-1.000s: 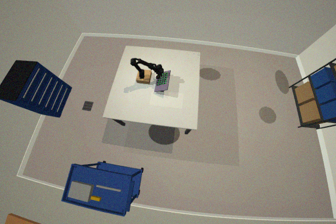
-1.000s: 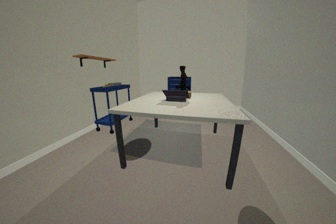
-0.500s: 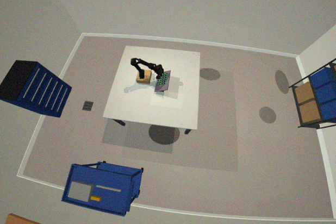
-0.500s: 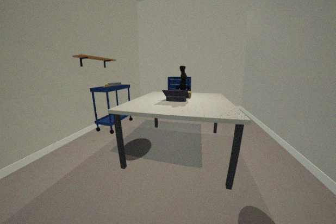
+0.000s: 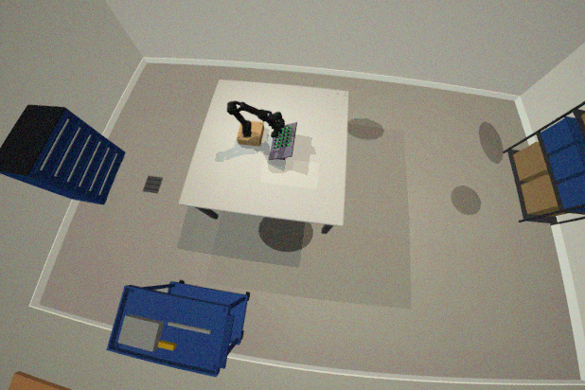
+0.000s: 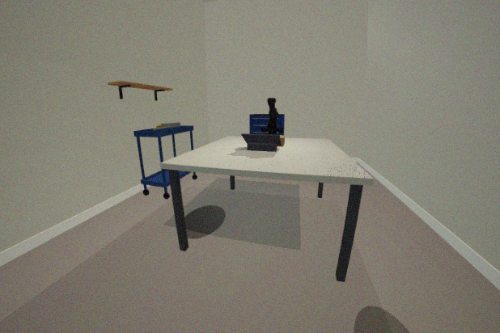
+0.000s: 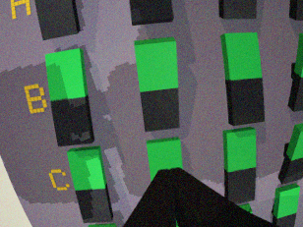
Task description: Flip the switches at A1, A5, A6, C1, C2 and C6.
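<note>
Mid-bench, toward its far edge, the clenched, empty gripper [image 7: 175, 219] hovers low over the panel [image 7: 118, 99] at C2 [image 7: 164, 157]. Press squarely on C2's raised end, avoiding neighbours.

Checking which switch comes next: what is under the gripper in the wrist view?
The shut gripper hangs over the second-column switch in row C; only its green upper part shows. Its lower end is covered.
</note>
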